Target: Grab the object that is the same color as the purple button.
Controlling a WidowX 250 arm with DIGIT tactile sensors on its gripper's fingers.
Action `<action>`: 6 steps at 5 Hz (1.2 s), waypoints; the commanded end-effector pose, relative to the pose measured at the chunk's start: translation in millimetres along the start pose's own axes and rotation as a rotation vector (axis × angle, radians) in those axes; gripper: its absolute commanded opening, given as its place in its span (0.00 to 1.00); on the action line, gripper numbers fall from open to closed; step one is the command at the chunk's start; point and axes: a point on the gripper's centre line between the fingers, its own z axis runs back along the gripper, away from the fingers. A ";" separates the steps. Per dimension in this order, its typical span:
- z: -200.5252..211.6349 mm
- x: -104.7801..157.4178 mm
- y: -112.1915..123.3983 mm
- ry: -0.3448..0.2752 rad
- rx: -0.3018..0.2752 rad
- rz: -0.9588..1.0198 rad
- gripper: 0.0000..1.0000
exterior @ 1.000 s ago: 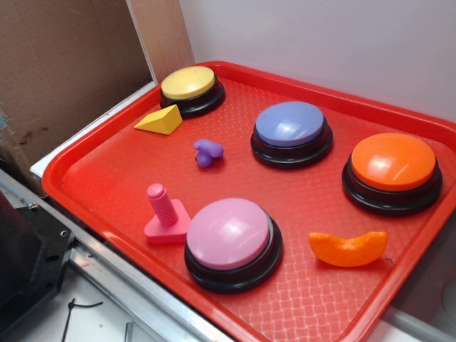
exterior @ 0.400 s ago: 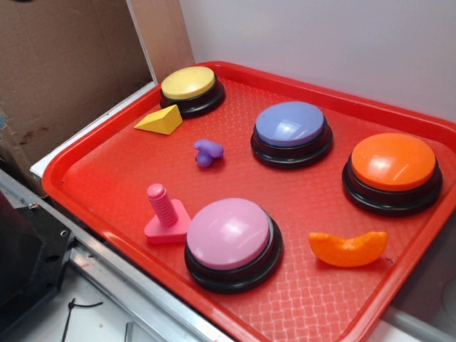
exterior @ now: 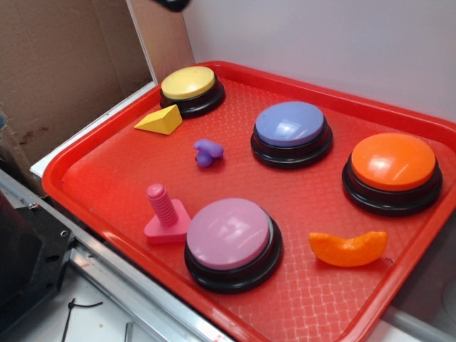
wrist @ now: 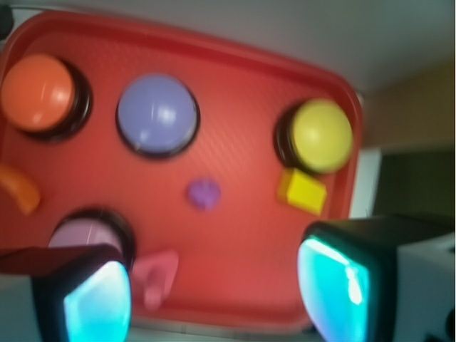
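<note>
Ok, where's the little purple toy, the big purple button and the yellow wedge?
little purple toy [exterior: 208,152]: exterior view, on its knobby middle.
purple button [exterior: 290,123]: exterior view, on top of its dome.
yellow wedge [exterior: 160,120]: exterior view, on its sloping top face.

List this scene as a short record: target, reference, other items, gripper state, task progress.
target: small purple toy piece, lying free on the red tray, between the yellow wedge and the purple button
reference: purple button, dome on a black base
other buttons: yellow, orange, pink
other items: pink bolt beside the pink button; orange curved piece
gripper: high above the tray, jaws apart, nothing between them
progress: target not yet grasped
</note>
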 end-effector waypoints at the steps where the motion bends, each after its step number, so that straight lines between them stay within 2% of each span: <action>1: -90.2 -23.5 9.3 0.101 0.000 -0.121 1.00; 2: -137.7 -37.2 6.2 0.178 -0.011 -0.186 1.00; 3: -186.6 -29.5 -6.0 0.184 -0.027 -0.221 1.00; 4: -197.0 -14.5 -18.6 0.160 -0.060 -0.295 1.00; 5: -196.4 -8.3 -27.1 0.145 -0.063 -0.339 1.00; 6: -188.7 -3.1 -25.8 0.116 -0.057 -0.334 1.00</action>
